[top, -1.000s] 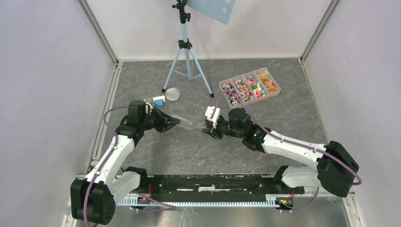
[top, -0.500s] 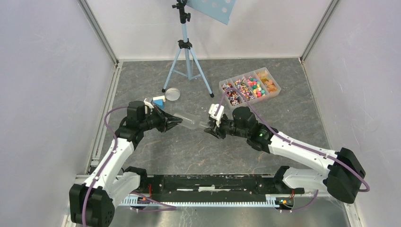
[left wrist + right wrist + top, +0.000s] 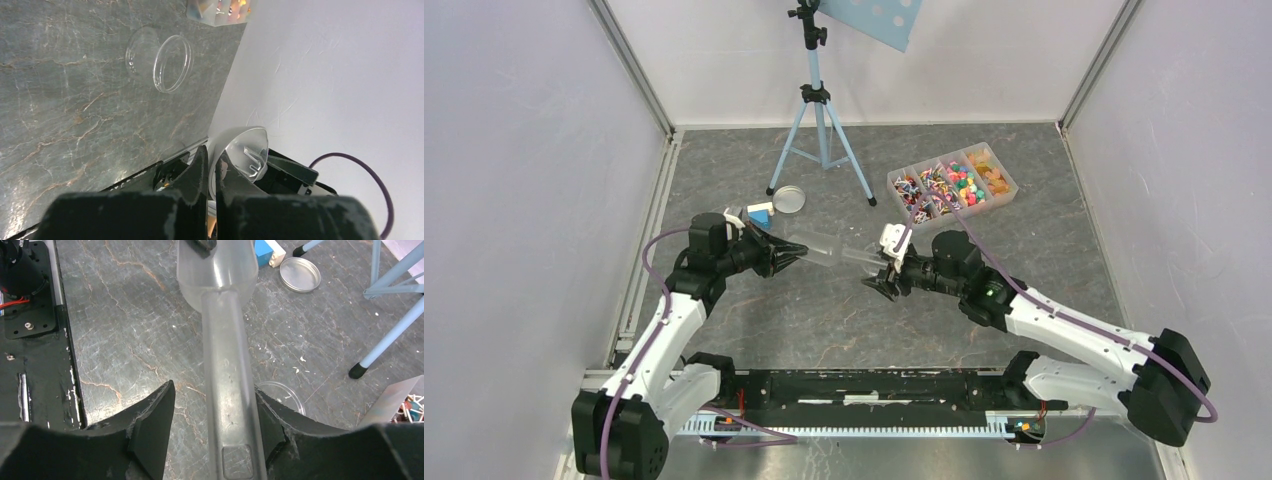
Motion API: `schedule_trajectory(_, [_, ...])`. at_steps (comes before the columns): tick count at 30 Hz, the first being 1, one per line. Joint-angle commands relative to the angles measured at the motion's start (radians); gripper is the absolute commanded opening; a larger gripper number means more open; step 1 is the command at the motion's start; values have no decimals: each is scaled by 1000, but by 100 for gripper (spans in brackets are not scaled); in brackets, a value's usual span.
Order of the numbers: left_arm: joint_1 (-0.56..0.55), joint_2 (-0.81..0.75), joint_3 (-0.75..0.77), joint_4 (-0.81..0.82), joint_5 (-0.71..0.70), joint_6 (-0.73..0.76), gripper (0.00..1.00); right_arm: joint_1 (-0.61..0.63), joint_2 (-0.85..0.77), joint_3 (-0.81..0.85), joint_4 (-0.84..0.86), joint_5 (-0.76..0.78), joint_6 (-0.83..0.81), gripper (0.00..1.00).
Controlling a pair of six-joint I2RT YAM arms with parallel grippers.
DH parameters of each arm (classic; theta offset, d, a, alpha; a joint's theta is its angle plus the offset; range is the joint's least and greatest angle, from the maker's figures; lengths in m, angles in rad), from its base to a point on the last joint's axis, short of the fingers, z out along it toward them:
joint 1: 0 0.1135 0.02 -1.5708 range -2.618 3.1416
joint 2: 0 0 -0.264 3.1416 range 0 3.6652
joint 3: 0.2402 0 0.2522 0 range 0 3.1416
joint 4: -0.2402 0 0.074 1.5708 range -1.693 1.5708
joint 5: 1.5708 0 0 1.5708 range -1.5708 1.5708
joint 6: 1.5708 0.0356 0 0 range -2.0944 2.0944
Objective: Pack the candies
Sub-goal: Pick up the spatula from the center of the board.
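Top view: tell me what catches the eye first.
A clear scoop spans the gap between the arms at mid-table: the left gripper pinches its bowl, the right gripper stands open around its handle. Behind on the right, a tray of bright candies; a blue tripod stands at the back.

Candies (image 3: 952, 185): from the top camera, too small to tell wrapped from bare. Their tray (image 3: 205, 11): cut by the top edge of the left wrist view. Scoop (image 3: 227, 365): handle end runs off the bottom edge, and my left fingers (image 3: 199, 172) cover little of its bowl. Blue-and-white block (image 3: 263, 251): clipped at the top.
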Motion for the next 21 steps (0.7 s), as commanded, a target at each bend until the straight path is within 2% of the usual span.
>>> schedule_trajectory(1, [8, -29, 1, 58, 39, -67, 2, -9, -28, -31, 64, -20, -1, 58])
schedule_trajectory(12, [9, -30, -15, 46, 63, -40, 2, -19, 15, 9, 166, -94, 42, 57])
schedule_trajectory(21, [9, -30, -16, 21, 56, -18, 2, -19, 38, 1, 229, -112, 51, 43])
